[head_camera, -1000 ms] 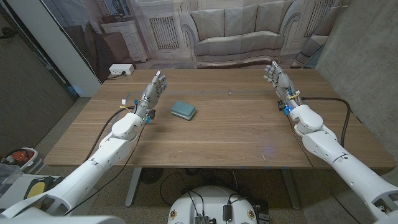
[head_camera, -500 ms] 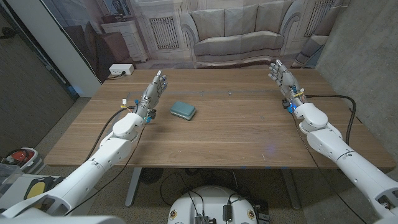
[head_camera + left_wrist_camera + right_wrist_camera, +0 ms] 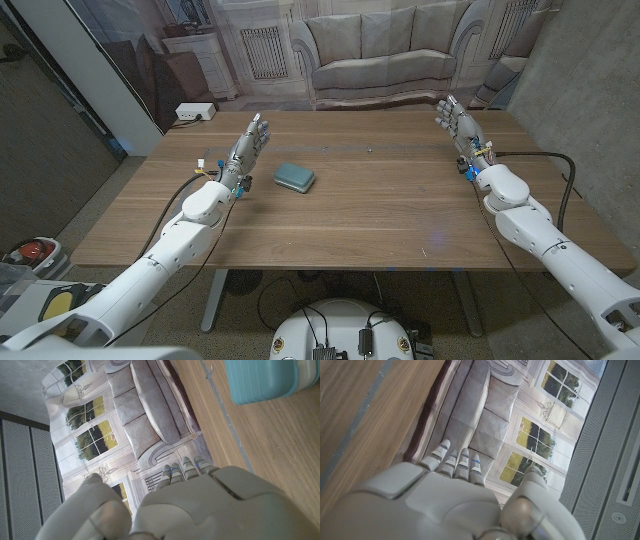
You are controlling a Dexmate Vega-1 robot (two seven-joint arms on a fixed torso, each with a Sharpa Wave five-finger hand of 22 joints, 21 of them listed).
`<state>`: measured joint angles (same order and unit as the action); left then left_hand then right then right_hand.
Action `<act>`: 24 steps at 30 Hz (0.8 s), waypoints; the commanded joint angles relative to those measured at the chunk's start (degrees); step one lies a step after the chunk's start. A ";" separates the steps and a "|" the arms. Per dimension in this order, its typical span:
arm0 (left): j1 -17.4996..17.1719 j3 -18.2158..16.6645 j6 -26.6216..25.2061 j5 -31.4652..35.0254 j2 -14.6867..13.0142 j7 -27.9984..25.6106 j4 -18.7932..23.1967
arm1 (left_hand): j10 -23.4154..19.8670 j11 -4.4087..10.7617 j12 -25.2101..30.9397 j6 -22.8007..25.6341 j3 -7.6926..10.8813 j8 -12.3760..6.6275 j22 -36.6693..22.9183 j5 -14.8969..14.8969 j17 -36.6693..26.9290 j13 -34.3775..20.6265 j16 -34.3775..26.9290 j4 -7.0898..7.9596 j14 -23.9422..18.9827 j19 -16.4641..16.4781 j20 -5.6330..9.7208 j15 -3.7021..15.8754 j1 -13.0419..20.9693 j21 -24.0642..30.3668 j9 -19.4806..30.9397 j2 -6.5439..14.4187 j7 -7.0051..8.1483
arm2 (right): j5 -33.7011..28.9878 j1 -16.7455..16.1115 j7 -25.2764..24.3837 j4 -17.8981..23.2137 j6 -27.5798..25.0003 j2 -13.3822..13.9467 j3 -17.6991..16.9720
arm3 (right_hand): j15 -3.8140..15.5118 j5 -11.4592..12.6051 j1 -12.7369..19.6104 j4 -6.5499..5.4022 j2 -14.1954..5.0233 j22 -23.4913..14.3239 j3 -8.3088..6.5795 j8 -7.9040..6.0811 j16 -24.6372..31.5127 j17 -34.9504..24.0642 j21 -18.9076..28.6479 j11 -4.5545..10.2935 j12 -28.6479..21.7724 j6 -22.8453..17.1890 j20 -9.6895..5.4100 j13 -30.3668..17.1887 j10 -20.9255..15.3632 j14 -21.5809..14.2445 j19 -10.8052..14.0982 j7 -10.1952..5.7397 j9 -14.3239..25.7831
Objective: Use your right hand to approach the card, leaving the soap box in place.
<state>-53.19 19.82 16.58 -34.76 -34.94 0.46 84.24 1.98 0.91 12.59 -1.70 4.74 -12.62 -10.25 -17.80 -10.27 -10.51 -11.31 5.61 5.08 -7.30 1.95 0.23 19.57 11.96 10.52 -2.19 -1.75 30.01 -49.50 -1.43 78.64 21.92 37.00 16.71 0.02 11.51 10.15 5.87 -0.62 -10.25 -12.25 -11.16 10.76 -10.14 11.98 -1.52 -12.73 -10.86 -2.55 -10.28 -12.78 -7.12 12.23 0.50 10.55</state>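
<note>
A teal soap box (image 3: 294,177) lies on the wooden table (image 3: 380,210), left of the middle; its ribbed teal end (image 3: 265,380) is near the picture's edge in the left wrist view. My left hand (image 3: 249,138) stands over the table just left of and beyond the box, fingers stretched out and apart, holding nothing. My right hand (image 3: 456,120) is raised over the table's far right corner, far from the box, fingers straight and empty. Both wrist views show the palm of each hand, left hand (image 3: 190,505) and right hand (image 3: 445,500), with fingers extended. A tiny pale speck (image 3: 370,150) lies near the table's far middle.
A white box (image 3: 193,112) sits on the table's far left corner. A dark cable (image 3: 530,156) runs along the right arm over the table's right side. A sofa backdrop (image 3: 390,50) stands behind the far edge. Bare wood spans the table's middle and front.
My right hand has drifted a little to the right and farther back, toward the table's far right corner. The left hand and the soap box have stayed put.
</note>
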 commanded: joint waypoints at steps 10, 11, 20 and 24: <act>-0.70 0.13 -0.42 0.10 0.00 -0.62 0.85 | -0.31 -0.01 -0.12 0.56 -0.27 0.28 -0.15 -0.38 -0.15 -0.22 0.22 0.06 -0.14 -0.19 2.45 0.04 0.63 -0.04 0.23 0.04 -0.12 | -6.18 0.47 -4.75 -0.31 -0.63 2.39 0.17 | 0.44 0.12 0.26 0.29 -0.04 -0.30 -0.01 -0.51 0.33 -0.20 0.12 0.95 -0.33 -1.00 -2.45 -0.25 -0.79 -1.32 1.10 -0.84 0.07; -0.78 0.13 -0.44 0.15 -0.03 -0.71 0.96 | -0.30 -0.01 -0.14 0.56 -0.29 0.29 -0.15 -0.37 -0.16 -0.22 0.23 0.06 -0.14 -0.17 2.41 0.06 0.63 -0.04 0.23 0.05 -0.12 | -6.30 0.45 -4.95 -0.26 -0.78 2.45 0.16 | 0.42 0.13 0.26 0.29 -0.03 -0.30 0.00 -0.52 0.34 -0.20 0.13 0.93 -0.35 -1.05 -2.49 -0.25 -0.86 -1.38 1.15 -0.84 0.07; -1.41 0.20 -0.86 0.38 -0.26 -1.29 2.06 | -0.38 0.01 -0.18 0.71 -0.37 0.32 -0.15 -0.36 -0.16 -0.22 0.24 0.05 -0.23 -0.14 2.32 0.02 0.68 -0.06 0.23 0.13 -0.11 | -8.15 0.27 -6.31 0.31 -1.19 3.34 0.21 | 0.47 0.21 0.25 0.34 0.05 -0.30 0.07 -0.54 0.34 -0.20 0.19 1.03 -0.39 -1.33 -2.54 -0.25 -1.16 -1.66 1.44 -1.01 0.08; -1.68 0.21 -1.09 0.45 -0.34 -1.59 2.56 | -0.40 0.02 -0.20 0.73 -0.40 0.35 -0.16 -0.36 -0.17 -0.23 0.25 0.05 -0.24 -0.13 2.28 0.03 0.70 -0.07 0.23 0.16 -0.02 | -8.67 -0.08 -6.90 0.84 -1.46 3.92 -0.08 | 0.63 0.25 0.25 0.36 0.07 -0.30 0.10 -0.55 0.32 -0.20 0.18 1.08 -0.41 -1.42 -2.54 -0.25 -1.28 -1.70 1.47 -1.15 0.08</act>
<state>-54.16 19.92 16.06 -34.55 -35.00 -0.41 85.57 1.99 0.91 12.59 -1.38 4.74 -12.36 -10.25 -17.80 -10.27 -10.51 -11.31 5.62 5.08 -7.30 1.95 0.23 19.72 11.96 10.52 -2.04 -1.43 23.46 -49.16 -6.46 78.58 21.22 39.58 16.87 0.54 11.51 10.15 5.94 -0.62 -10.25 -12.18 -11.48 10.76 -10.12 11.98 -0.59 -12.73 -11.88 -2.24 -10.28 -13.72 -8.27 13.14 -0.52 10.54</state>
